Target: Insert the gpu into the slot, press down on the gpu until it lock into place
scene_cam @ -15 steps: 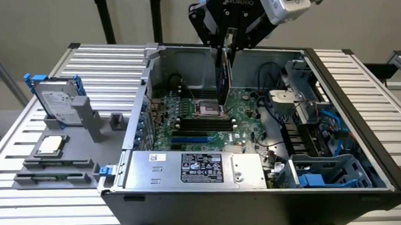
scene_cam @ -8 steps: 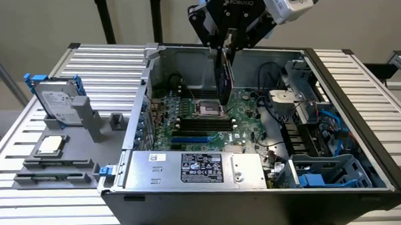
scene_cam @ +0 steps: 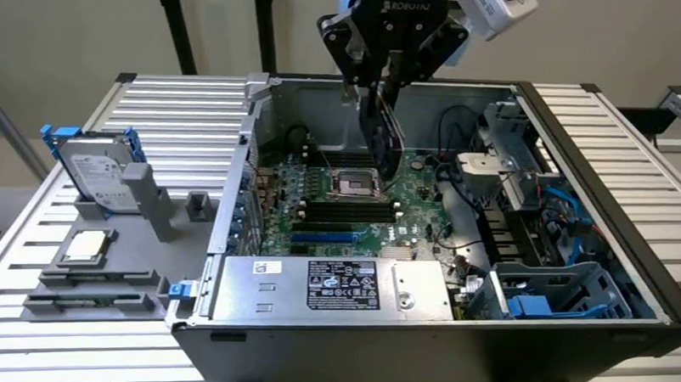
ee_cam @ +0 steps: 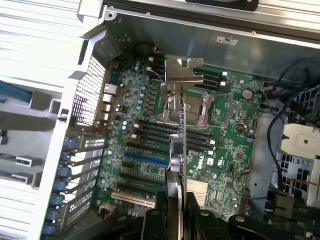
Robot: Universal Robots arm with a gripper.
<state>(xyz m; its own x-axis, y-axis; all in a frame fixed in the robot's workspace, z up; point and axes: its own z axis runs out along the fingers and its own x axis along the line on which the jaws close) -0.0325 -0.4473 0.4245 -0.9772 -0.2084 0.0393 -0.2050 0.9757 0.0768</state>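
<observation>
My gripper (scene_cam: 377, 86) hangs over the open computer case, shut on the gpu (scene_cam: 385, 138). The card hangs on edge, above the motherboard (scene_cam: 421, 197) and near the processor socket (scene_cam: 355, 184). In the wrist view the gpu (ee_cam: 182, 131) shows edge-on, its silver metal bracket (ee_cam: 183, 74) at the far end and my gripper (ee_cam: 176, 202) clamped on the near end. The bright-blue slot (scene_cam: 325, 239) lies bare on the board, nearer the front of the case than the card. In the wrist view the slot (ee_cam: 145, 160) sits beside the card's line, apart from it.
A large silver labelled box (scene_cam: 333, 285) fills the case's front. Black memory strips (scene_cam: 344, 211) run parallel to the slot. Cables and a blue drive cage (scene_cam: 548, 296) crowd the exterior view's right. A hard drive (scene_cam: 96, 178) stands on the slatted table (scene_cam: 179, 120) at the left.
</observation>
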